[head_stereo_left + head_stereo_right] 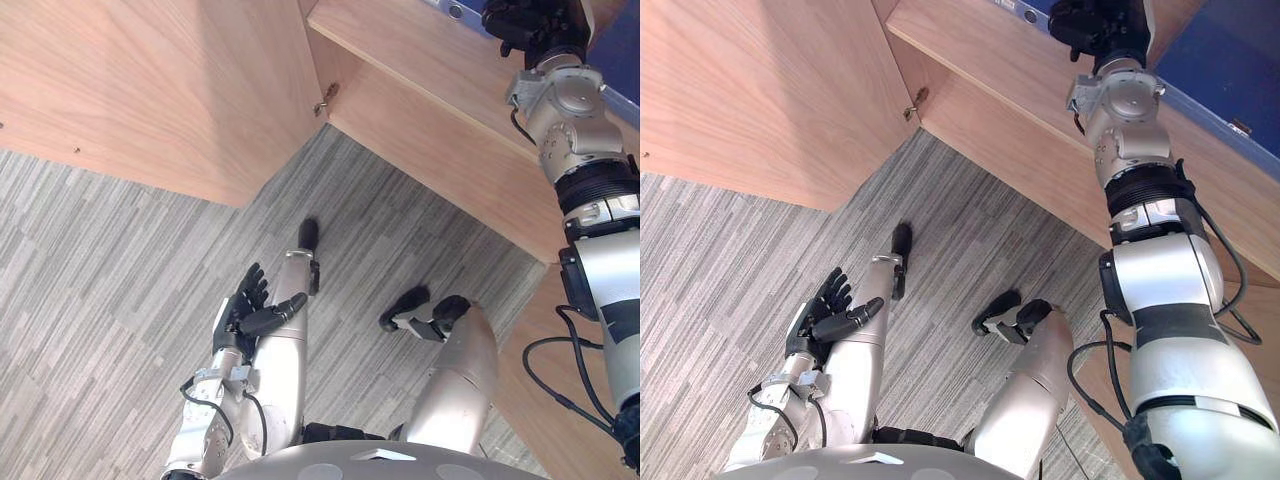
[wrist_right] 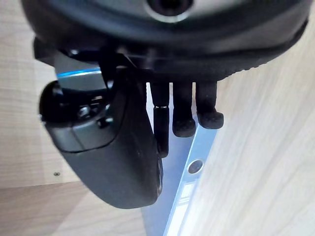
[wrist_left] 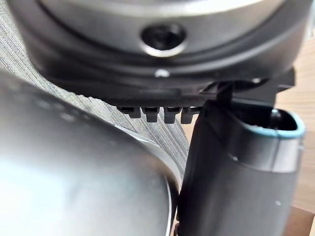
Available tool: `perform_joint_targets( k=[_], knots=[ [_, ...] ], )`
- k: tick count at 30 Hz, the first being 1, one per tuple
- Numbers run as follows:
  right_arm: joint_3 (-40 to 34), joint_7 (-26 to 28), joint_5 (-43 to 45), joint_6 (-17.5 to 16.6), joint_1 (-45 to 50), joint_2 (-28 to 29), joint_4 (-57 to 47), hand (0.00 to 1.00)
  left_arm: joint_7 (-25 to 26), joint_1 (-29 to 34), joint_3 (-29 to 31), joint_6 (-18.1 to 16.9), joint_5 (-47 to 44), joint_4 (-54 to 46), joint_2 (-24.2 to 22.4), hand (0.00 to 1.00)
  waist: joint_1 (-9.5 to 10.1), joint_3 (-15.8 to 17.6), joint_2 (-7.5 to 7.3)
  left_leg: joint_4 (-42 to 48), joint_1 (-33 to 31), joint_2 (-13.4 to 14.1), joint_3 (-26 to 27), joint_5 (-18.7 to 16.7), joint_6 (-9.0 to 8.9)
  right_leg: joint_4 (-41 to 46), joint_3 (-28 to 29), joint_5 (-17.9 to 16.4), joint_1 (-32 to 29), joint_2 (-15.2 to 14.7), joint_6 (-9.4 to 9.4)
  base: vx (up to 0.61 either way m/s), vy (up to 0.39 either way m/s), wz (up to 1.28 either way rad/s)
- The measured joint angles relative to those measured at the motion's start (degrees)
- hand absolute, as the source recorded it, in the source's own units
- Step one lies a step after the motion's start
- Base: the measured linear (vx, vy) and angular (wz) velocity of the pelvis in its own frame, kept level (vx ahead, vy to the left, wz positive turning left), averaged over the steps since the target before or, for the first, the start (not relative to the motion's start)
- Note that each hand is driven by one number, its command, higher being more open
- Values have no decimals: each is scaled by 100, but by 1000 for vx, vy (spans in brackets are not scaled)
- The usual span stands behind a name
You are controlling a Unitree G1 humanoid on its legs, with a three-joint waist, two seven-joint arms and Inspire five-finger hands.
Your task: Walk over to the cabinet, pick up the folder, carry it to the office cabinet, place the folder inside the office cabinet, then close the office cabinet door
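A blue folder [image 1: 1230,70] lies flat on the wooden shelf [image 1: 400,45] inside the office cabinet; its pale spine with a ring hole [image 2: 193,169] shows in the right wrist view. My right hand [image 1: 1098,24] reaches up onto the shelf. Its fingers [image 2: 183,110] are bent closed, with their tips at the folder's spine and the thumb [image 2: 115,147] alongside. None of them curls round the folder. The cabinet door [image 1: 150,90] stands swung open on the left. My left hand [image 1: 245,305] hangs low over the floor, open and holding nothing.
A metal hinge [image 1: 327,98] sits where the open door meets the cabinet body. The cabinet's lower front panel [image 1: 450,150] runs diagonally below the shelf. Grey striped carpet [image 1: 100,300] covers the floor in front of it.
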Motion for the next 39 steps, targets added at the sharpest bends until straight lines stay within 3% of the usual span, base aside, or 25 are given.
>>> perform_joint_targets(
  k=[25, 39],
  knots=[
    [-112, 0, 127, 65, 190, -109, 468, 0, 69, 14, -114, 5, 2, -45, 5, 100, -35, 6, 66, 23, -56, 13, 76, 12, 11, 18, 196, -27, -214, 60, -5, 7, 3, -2],
    [-1228, -71, 346, -61, 1411, -98, -965, 0, 181, 14, -113, 1, 6, 44, 81, 100, -134, -1, 79, 527, 278, 306, 182, -321, -13, -167, 353, 50, 223, 368, 61, 2, 30, -14]
  ],
)
